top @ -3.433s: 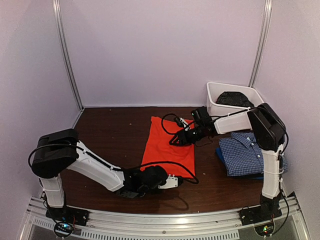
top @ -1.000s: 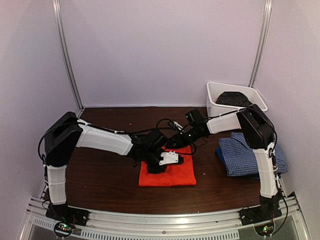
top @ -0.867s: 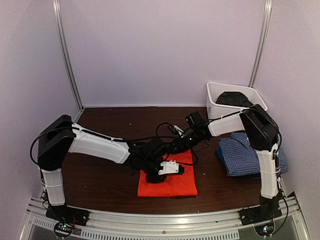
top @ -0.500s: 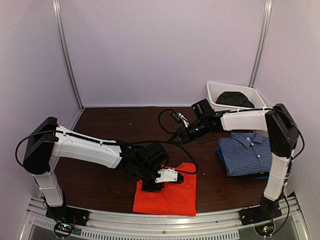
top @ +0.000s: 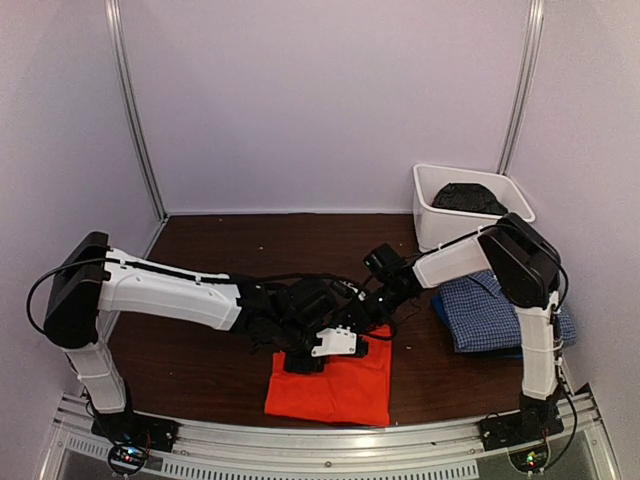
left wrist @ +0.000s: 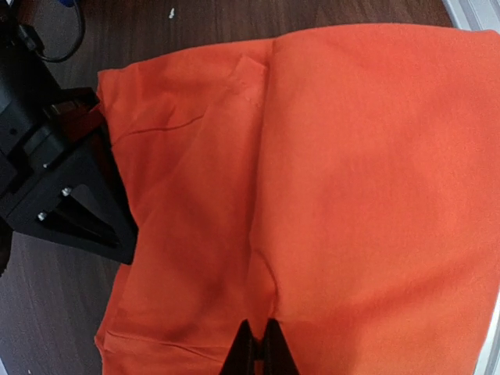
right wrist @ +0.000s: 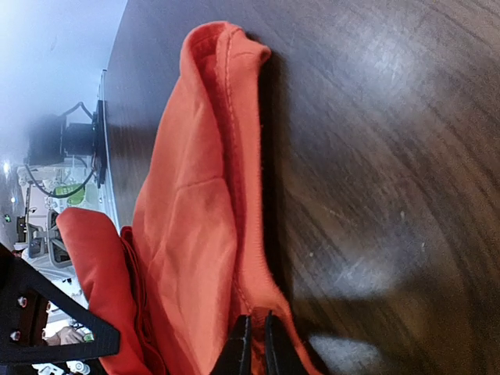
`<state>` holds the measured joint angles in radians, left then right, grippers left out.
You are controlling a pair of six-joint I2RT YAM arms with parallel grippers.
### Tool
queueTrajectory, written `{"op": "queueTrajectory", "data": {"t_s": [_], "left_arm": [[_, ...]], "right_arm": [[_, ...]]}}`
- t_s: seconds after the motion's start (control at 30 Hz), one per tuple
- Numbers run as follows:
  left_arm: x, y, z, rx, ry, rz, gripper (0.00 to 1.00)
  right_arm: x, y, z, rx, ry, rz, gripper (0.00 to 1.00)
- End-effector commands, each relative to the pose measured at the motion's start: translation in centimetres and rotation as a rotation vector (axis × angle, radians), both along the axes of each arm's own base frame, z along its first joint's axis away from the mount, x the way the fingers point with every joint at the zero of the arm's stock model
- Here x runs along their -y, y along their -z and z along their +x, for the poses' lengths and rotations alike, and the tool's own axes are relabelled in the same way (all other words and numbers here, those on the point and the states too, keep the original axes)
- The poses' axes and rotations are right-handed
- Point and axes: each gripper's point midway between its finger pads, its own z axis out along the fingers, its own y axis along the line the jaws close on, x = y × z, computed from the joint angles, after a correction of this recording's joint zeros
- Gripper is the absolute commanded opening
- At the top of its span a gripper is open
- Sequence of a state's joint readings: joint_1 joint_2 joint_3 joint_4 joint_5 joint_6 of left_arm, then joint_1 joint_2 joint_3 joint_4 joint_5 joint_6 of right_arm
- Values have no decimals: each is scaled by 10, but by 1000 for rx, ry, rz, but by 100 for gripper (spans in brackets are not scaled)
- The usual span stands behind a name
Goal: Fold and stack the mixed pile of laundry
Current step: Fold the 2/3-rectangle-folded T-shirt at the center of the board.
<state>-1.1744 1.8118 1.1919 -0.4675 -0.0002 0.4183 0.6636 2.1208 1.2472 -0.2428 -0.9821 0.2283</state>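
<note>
Toward six o'clock on the tabletop (top: 210, 265), close to the near rail, lies the orange T-shirt (top: 335, 392), folded down to a squarish packet. Both arms meet over its far edge.

The left pincer (left wrist: 254, 349) is clenched on a pinch of the orange cloth, with a crease running straight into its tips. The right pincer (right wrist: 254, 344) has its tips pressed together on the hem at the packet's one-o'clock corner, where the layers curl up off the wood. Two grips along one edge make sense. Held at both ends, the soft packet can be lifted or dragged without the layers sliding apart.

At three o'clock the blue-check shirt (top: 495, 305) lies folded flat, evidently the start of the stack. My guess is that the orange one is meant to go on top of it.

At one o'clock stands the white tub (top: 430, 215) with a black garment (top: 468, 197) bunched inside, not yet folded.

The risk I see is the shallow hold at the hem: if it slips, the fold opens.
</note>
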Motion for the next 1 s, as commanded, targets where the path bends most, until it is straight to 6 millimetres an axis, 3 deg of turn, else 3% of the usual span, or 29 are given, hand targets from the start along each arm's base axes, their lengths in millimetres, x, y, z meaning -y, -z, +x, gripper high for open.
{"op": "queueTrajectory", "data": {"t_s": [0.0, 0.23, 0.47, 0.6, 0.77, 0.87, 0.97], "left_arm": [[15, -36, 36, 121, -46, -90, 0], [19, -49, 70, 209, -88, -132, 0], [23, -58, 93, 276, -106, -167, 0], [24, -47, 88, 261, -72, -152, 0], [25, -35, 89, 264, -65, -141, 0], [29, -29, 98, 289, -91, -138, 0], [28, -20, 106, 259, -115, -130, 4]], "right_arm": [[4, 24, 2, 3, -3, -59, 8], [5, 27, -1, 2, -8, -60, 8], [6, 23, 1, 15, -10, -60, 9], [17, -14, 33, 113, 63, -71, 33], [48, -95, 85, 268, 224, -21, 44], [69, -116, 88, 298, 276, -24, 45], [86, -117, 72, 287, 309, -32, 45]]}}
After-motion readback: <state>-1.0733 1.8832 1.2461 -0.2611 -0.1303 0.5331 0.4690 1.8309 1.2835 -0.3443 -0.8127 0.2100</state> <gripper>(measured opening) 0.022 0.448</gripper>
